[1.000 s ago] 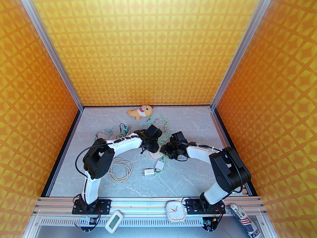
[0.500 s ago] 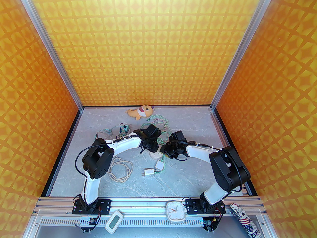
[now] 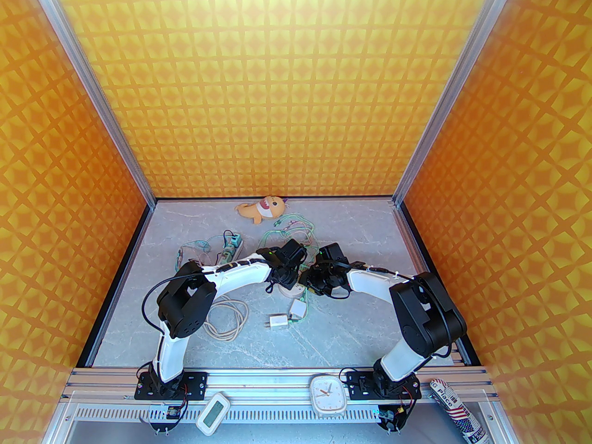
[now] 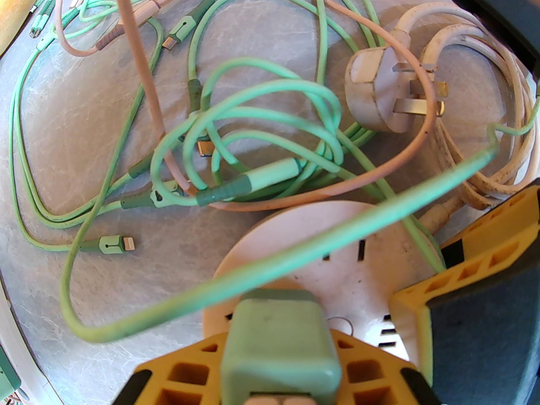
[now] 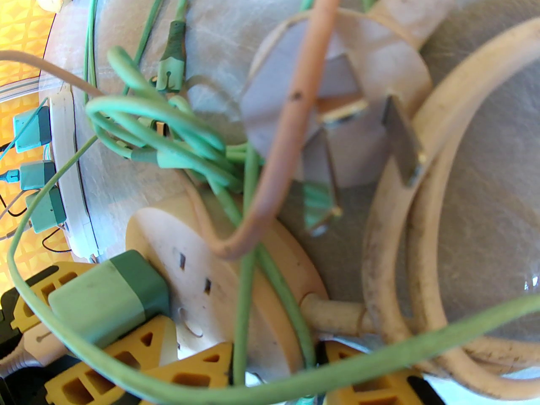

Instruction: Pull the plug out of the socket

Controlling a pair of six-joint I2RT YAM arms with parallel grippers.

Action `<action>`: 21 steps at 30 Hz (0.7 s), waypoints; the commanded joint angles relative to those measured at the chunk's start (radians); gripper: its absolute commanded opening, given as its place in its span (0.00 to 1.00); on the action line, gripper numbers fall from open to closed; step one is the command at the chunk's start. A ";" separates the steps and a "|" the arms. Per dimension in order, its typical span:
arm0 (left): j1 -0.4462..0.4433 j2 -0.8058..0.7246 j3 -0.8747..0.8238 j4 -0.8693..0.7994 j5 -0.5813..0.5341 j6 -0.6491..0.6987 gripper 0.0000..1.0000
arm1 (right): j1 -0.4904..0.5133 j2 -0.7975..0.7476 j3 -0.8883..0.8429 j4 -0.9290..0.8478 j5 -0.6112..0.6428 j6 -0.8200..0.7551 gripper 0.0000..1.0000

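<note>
Orange patterned walls (image 3: 296, 86) close round a grey marbled desk (image 3: 370, 322), and near its middle both our arms meet over the round socket (image 3: 296, 291).

Our left pincer (image 4: 278, 365) is closed tight on the green plug (image 4: 278, 331), with one yellow finger on each side of its body. The plug's dark end sits against the socket's face, and we cannot see its prongs. Our right pincer (image 5: 270, 369) is nearly closed, its yellow fingers clamped on the socket's rim close to where the socket's cream lead comes out.

Compared with a second ago, the left wrist has swung toward the right wrist, so the two black heads now stand almost touching above the socket. The left elbow has slid the same way. The right arm has barely shifted, and the socket lies where it lay.

Both arms reach forward from their bases, elbows bowed outward, forearms turned in toward the socket and wrists tipped down at it.

A loop of green cable (image 4: 211, 276) crosses above the socket. Just beyond the socket lie tangled cables (image 4: 270, 99), green and pink, and a white three-pin plug (image 4: 379, 95) on its side with its prongs bare. On the near side of the socket a white adapter (image 3: 279, 322) lies flat. A coiled cream cord (image 3: 226, 315) lies toward the left arm's base from the socket. Far beyond the socket, by the back wall, sits a plush toy (image 3: 260, 208).
</note>
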 commanded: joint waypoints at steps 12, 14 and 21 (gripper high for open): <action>0.070 -0.064 0.079 -0.110 0.161 -0.023 0.15 | 0.003 0.109 -0.072 -0.181 0.210 -0.019 0.32; 0.050 -0.062 0.080 -0.114 0.125 -0.004 0.15 | 0.004 0.109 -0.072 -0.182 0.211 -0.019 0.32; -0.021 -0.015 0.099 -0.150 0.006 0.037 0.15 | 0.003 0.113 -0.071 -0.189 0.215 -0.024 0.31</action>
